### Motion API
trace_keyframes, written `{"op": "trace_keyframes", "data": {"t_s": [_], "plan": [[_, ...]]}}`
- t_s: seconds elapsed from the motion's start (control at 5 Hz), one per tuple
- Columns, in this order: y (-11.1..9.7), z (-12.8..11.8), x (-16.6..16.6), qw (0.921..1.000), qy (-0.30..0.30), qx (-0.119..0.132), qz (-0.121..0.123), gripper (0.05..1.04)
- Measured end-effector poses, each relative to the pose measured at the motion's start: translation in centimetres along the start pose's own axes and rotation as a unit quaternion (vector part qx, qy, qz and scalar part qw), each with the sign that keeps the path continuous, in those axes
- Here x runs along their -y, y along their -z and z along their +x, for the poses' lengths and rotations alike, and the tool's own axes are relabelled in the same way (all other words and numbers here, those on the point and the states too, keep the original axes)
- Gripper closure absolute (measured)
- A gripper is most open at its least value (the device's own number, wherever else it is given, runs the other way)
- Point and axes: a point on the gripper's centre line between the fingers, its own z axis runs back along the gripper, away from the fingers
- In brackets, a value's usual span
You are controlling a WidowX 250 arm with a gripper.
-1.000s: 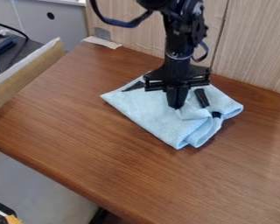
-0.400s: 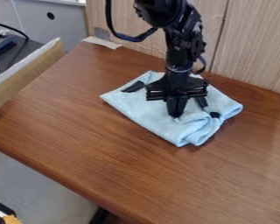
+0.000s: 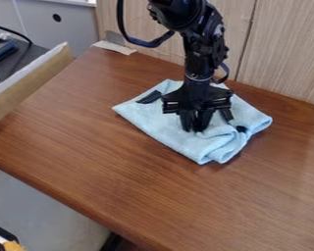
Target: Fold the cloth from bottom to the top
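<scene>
Expect soft, light, floppy handling from the cloth [image 3: 149, 120]; pinch its bunched lower edge [image 3: 215, 158]. Note the gripper [image 3: 192, 129] slightly parted, apparently gripping nothing.

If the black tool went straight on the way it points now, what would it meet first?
Most likely the light blue cloth, with the wooden table under that. The tool points down beside the cloth's bunched fold; whether its tips touch the cloth is hard to judge here.
</scene>
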Motion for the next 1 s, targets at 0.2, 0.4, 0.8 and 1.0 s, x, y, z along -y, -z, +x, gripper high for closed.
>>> {"op": "trace_keyframes", "data": {"t_s": [0.2, 0.4, 0.8, 1.0], "plan": [[-0.1, -0.3, -0.6, 1.0000, -0.005, -0.006, 0.004, 0.281], [-0.2, -0.5, -0.8, 0.9999, -0.002, -0.012, 0.011, 0.081], [-2.4, -0.1, -0.4, 0.9995, 0.024, -0.016, 0.010, 0.083], [-4.4, 0.0, -0.5, 0.9991, 0.038, -0.015, 0.011, 0.083]]}}
